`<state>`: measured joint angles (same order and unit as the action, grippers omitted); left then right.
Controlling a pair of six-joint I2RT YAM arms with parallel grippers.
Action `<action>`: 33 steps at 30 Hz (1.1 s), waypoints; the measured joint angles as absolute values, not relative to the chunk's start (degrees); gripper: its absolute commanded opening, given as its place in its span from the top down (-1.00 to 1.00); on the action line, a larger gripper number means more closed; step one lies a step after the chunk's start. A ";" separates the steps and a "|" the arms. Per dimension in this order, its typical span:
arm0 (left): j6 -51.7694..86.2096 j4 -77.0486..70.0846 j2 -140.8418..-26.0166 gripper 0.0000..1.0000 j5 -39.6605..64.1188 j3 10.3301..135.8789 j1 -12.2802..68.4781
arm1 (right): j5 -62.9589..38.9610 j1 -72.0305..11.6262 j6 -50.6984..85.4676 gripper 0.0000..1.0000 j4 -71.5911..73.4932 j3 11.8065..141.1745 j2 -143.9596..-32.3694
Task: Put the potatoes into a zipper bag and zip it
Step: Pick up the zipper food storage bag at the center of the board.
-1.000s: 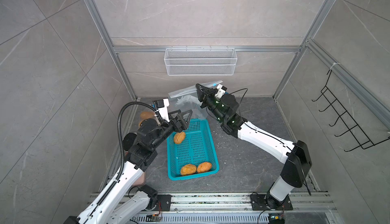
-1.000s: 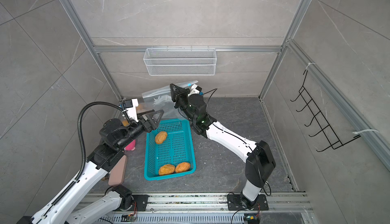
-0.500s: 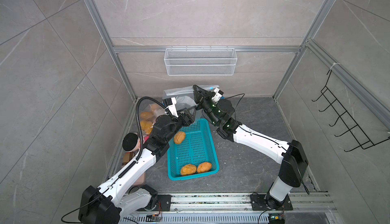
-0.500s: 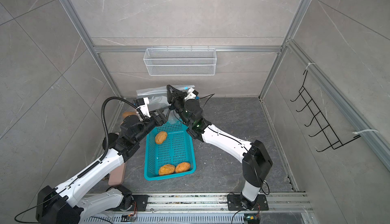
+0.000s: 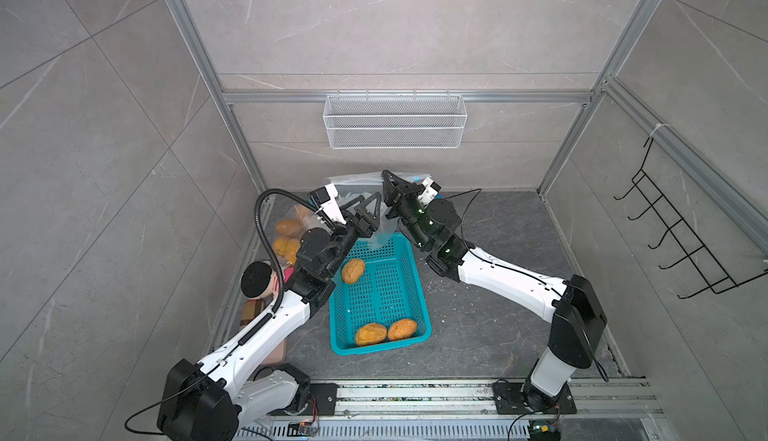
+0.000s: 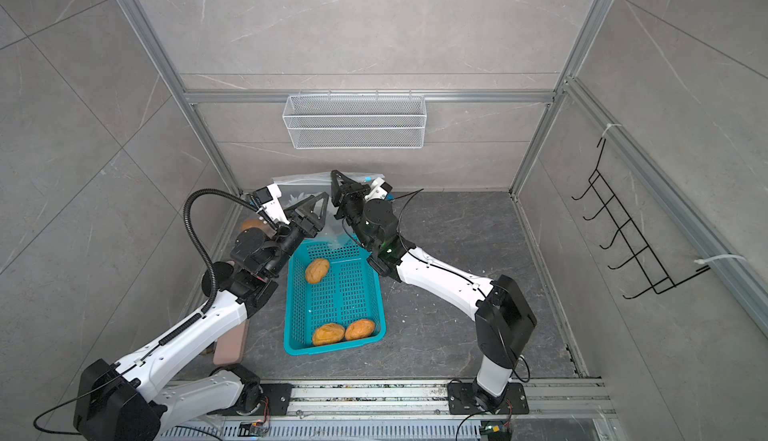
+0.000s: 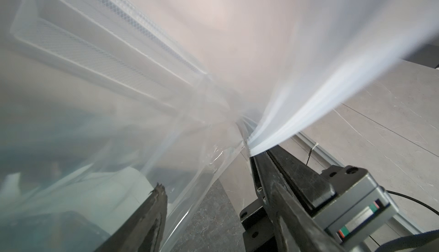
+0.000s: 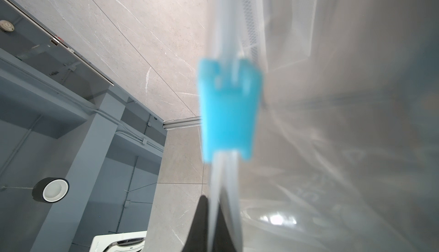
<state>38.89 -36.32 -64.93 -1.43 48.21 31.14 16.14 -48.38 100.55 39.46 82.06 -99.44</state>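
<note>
Far left: several potato-like items are sitting inside a separate clear bag. The zipper bag is hanging empty over the far end of the basket, and its mouth is being held up toward the back.

Left gripper is reaching at the bag rim with jaws standing apart. Film is passing between them and the zipper track is lying at one fingertip, but no pinch is visible. Judgement: it is going for a second hold so that the mouth spreads.

Centre: the teal basket is holding three unbagged potatoes, one at the far end and two touching at the near end.

Right: the right gripper is clamping the zipper track just beside the blue slider, jaws closed on it. This is probably holding the mouth up and fixing the slider end.
</note>
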 measured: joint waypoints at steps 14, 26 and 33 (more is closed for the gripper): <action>38.70 -42.17 -68.55 -0.26 -1.50 49.04 31.14 | 16.08 -48.38 100.99 1.00 39.72 82.04 -99.46; 36.49 -45.45 -70.81 -0.06 -3.14 50.02 31.14 | 15.20 -48.38 101.25 1.00 39.97 81.19 -99.77; 35.35 -45.28 -70.87 0.08 -4.10 50.50 31.44 | 15.22 -48.53 101.84 1.00 40.25 80.44 -99.77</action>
<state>35.35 -45.28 -70.87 -4.10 50.50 31.44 15.22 -48.53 101.84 40.25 80.44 -99.77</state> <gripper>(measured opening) 0.467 0.042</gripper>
